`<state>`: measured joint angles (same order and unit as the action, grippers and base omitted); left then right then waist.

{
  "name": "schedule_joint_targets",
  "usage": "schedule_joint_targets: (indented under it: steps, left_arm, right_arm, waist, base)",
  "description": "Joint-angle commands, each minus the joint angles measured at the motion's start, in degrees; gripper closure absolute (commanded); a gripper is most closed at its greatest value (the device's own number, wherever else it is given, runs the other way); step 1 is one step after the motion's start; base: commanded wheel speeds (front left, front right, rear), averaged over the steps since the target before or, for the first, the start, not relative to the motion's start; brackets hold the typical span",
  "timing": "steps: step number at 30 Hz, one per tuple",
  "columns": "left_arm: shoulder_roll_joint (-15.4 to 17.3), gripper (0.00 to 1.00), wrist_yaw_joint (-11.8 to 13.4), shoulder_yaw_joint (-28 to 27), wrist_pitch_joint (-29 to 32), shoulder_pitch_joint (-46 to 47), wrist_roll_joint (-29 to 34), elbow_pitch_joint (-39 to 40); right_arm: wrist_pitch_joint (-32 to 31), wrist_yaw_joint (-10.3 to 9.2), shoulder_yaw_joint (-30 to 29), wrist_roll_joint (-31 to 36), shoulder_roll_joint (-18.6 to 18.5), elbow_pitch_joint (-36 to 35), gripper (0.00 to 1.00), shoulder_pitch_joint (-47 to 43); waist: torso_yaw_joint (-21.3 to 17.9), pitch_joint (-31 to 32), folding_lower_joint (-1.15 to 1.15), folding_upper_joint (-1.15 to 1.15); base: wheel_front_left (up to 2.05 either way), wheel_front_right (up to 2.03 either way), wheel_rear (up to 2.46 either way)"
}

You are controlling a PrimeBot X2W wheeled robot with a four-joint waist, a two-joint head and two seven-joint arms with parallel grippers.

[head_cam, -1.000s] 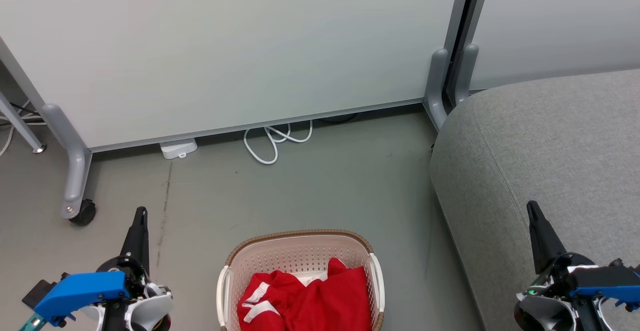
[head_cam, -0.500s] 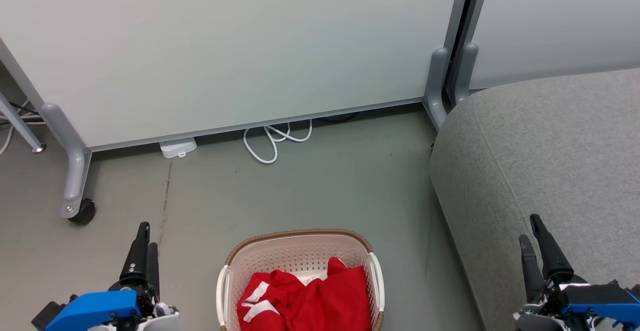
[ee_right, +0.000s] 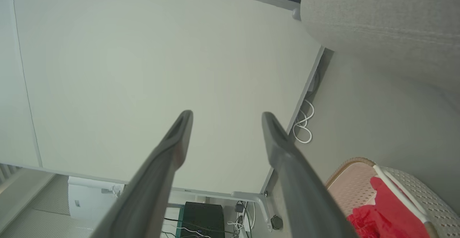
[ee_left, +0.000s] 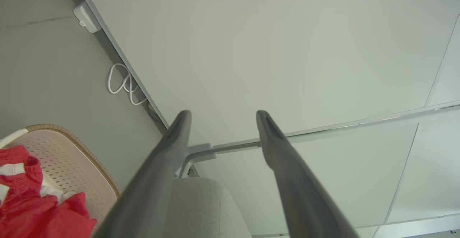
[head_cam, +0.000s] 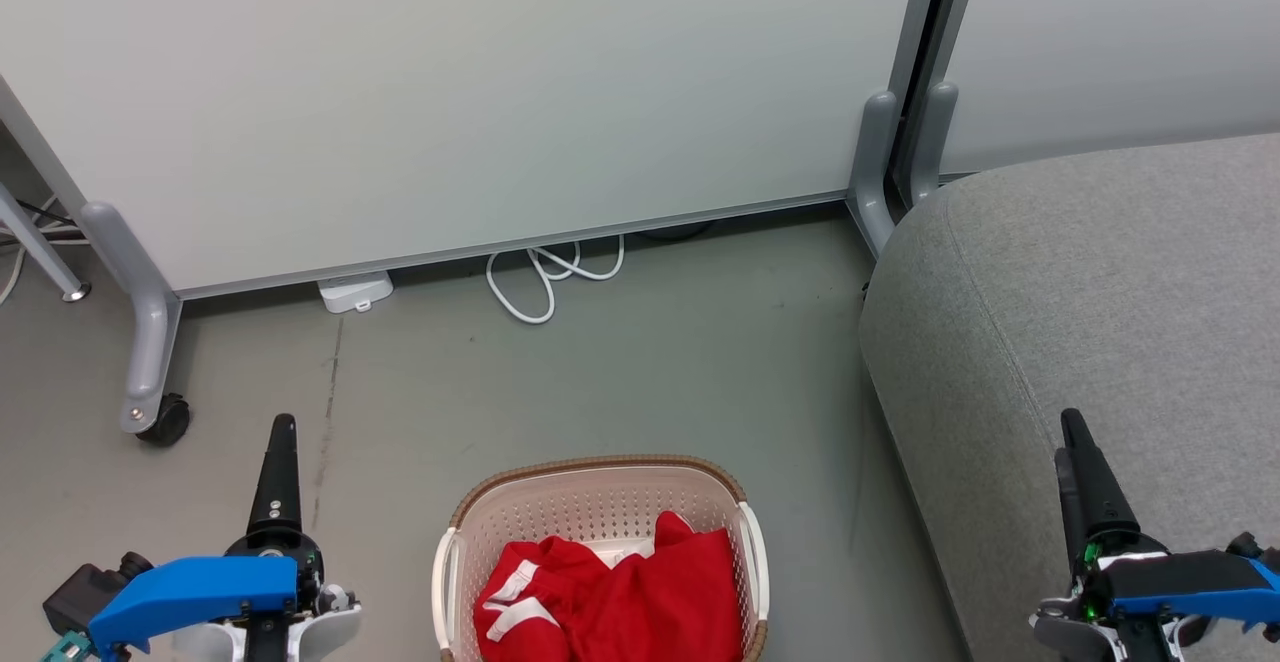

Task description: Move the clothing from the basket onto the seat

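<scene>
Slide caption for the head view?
Red clothing in basket, left gripper and right gripper open either side, grey sofa at right.

Looked like an office or lab space: white partition panels (head_cam: 450, 92) on grey caster feet (head_cam: 150, 342), bare grey floor (head_cam: 650, 372), loose white cable (head_cam: 525, 320) along the panel base, grey sofa (head_cam: 1100, 282).

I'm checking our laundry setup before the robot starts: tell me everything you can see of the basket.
The basket is an oval tub of cream plastic with perforated walls, a brown woven-look rim and a white handle on each side. It stands upright on the grey floor, left of the sofa and apart from it. Red clothing with white trim lies heaped inside. Its near end is cut off by the head view's bottom edge.
</scene>
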<state>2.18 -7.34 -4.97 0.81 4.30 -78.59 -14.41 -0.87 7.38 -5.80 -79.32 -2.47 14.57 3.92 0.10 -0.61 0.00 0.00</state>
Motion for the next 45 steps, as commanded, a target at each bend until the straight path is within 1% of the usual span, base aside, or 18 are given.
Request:
schedule_joint_targets:
  steps: [1,11,12,25,34,45]
  left_arm:
    - [0.5,0.00,-0.1,0.2,-0.8,2.0,3.2,1.3]
    - [0.6,0.00,0.9,1.6,-3.1,2.5,15.3,3.0]
    - [0.6,0.00,0.9,1.6,-3.1,2.5,15.3,3.0]
    - [0.6,0.00,2.4,4.3,-5.6,2.7,30.1,4.0]
    - [0.7,0.00,3.2,5.8,-7.3,2.5,38.5,3.7]
    - [0.7,0.00,3.5,7.3,-9.0,2.4,47.8,3.0]
  right_arm:
    - [0.8,0.05,0.4,3.4,-0.3,-1.5,0.00,1.7]
    - [3.1,0.06,2.1,15.3,-0.4,-3.1,0.00,1.9]
    - [3.1,0.06,2.1,15.3,-0.4,-3.1,0.00,1.9]
    - [5.7,0.08,3.9,29.7,-0.4,-3.6,0.00,2.0]
    - [7.3,0.09,4.4,37.6,-0.4,-3.0,0.00,2.1]
    - [9.1,0.11,5.0,45.4,-0.5,-2.3,0.00,2.2]
  waist:
    - [0.0,-0.1,0.00,0.00]
    - [0.1,-0.3,0.00,0.00]
    - [0.1,-0.3,0.00,0.00]
    - [0.2,-0.6,0.00,0.00]
    - [0.2,-0.6,0.00,0.00]
    - [0.4,-0.4,0.00,0.00]
  base:
    - [0.00,0.00,0.00]
    - [0.00,0.00,0.00]
    - [0.00,0.00,0.00]
    - [0.00,0.00,0.00]
    - [0.00,0.00,0.00]
    - [0.00,0.00,0.00]
